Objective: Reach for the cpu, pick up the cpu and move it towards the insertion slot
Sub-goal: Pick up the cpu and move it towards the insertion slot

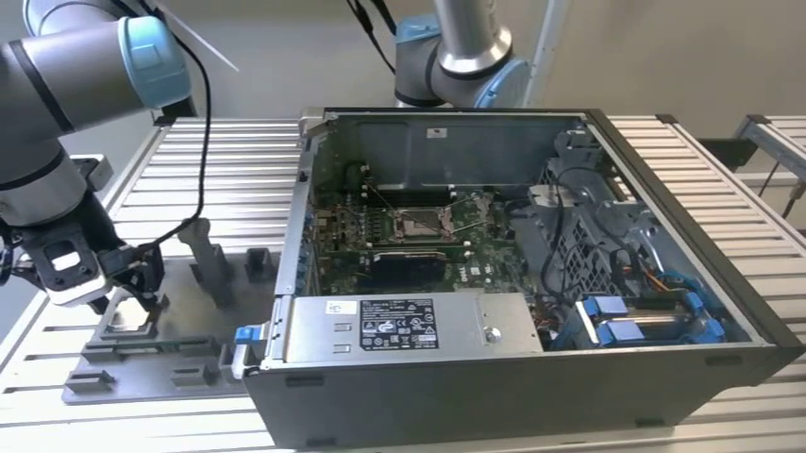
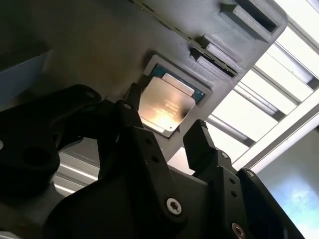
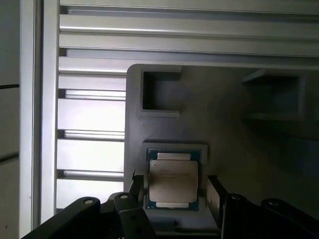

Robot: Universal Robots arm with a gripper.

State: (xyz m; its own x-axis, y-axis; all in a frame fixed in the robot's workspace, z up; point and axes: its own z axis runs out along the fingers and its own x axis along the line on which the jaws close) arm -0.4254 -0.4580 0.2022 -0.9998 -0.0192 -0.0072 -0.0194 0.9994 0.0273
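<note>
The claw (image 3: 174, 193) is hanging wide open, straddling the cpu (image 3: 173, 180), which is lying in its grey fixture (image 3: 224, 129) recess (nothing gripped yet); lifting and carrying toward the insertion slot (image 1: 418, 222) are remaining.

The arm (image 1: 57, 90) is reaching down at the exterior view's left, and the gripper (image 1: 136, 288) is hanging low, wrist pointing downward, black fingers (image 2: 200, 145) spread wide apart.
</note>
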